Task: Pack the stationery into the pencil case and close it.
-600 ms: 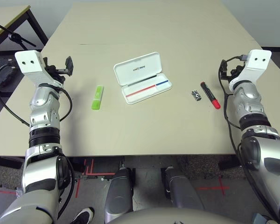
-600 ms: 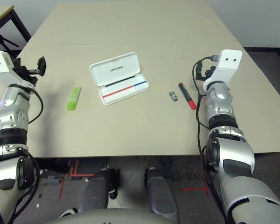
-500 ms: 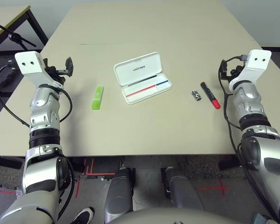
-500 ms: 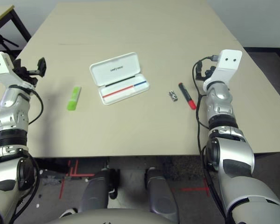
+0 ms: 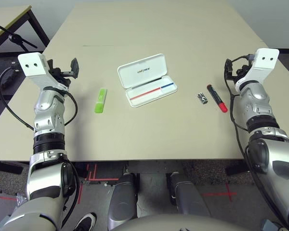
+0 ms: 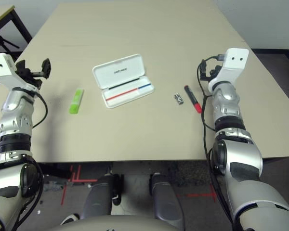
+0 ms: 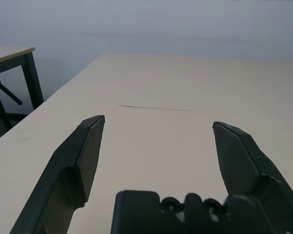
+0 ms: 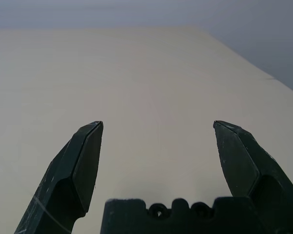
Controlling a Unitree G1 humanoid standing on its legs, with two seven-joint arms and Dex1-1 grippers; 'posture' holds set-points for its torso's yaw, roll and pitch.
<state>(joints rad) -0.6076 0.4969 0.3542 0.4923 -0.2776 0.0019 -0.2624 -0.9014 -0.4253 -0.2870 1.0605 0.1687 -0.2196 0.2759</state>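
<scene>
On my tabletop (image 5: 135,134), the highlighter (image 5: 100,100) lies left of the open pencil case (image 5: 151,91); right of the case I see the clip (image 5: 202,98), then the marker (image 5: 217,98) just beside it.

From here I am seeing both silver arms reaching forward over the near edge, well apart and roughly level with each other. The left arm (image 5: 47,139) is running up the robot's left side, its white wrist (image 5: 32,65) leading (a black cable is looping beside it). The left gripper (image 7: 158,119) is standing wide, its two black fingers parted and holding nothing. The right arm (image 5: 267,139) is mirroring it, bending slightly inward toward its white wrist (image 5: 266,62). The right gripper (image 8: 158,122) is gaping just as wide, also empty.
</scene>
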